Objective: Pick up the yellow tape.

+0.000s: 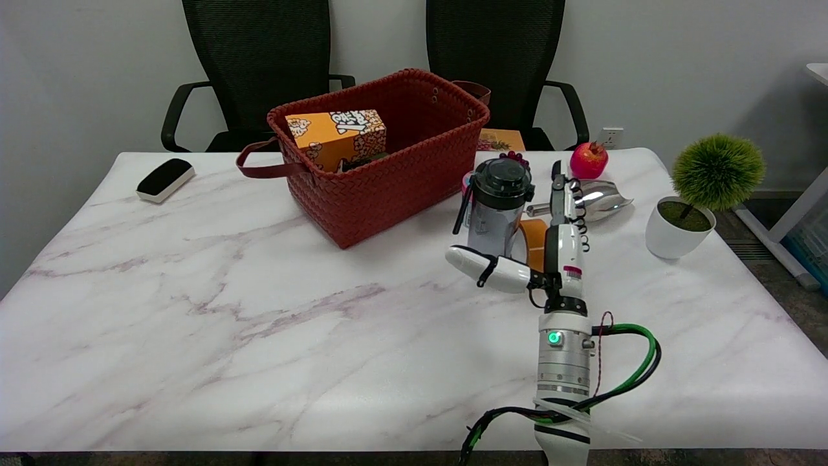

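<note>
- The yellow tape (533, 243) stood on edge on the marble table (259, 310), right of centre, tucked just beside the clear bottle (497, 206) with the dark lid, on the bottle's right.
- Only part of the roll showed; my right hand (553, 252) covered its right side from this view.
- My hand was edge-on to the camera, fingers (564, 194) stretched straight toward the far side of the table, thumb (482, 266) stuck out to the left in front of the bottle's base.
- It held nothing, fingers and thumb spread wide apart; whether any part touched the tape I could not tell.
- Just past my fingertips lay a shiny metal scoop (592, 199), and beyond that a red pomegranate (588, 160) near the table's far edge.
- Off to the right sat a white pot with a round green plant (702, 194), well apart from the tape.
- Left of the bottle stood the red woven basket (401, 188), an orange printed box (336, 137) leaning inside it.
- Far left, near the table's edge, lay a black-and-white eraser (165, 179).
- Two black office chairs (259, 65) were behind the table.
</note>
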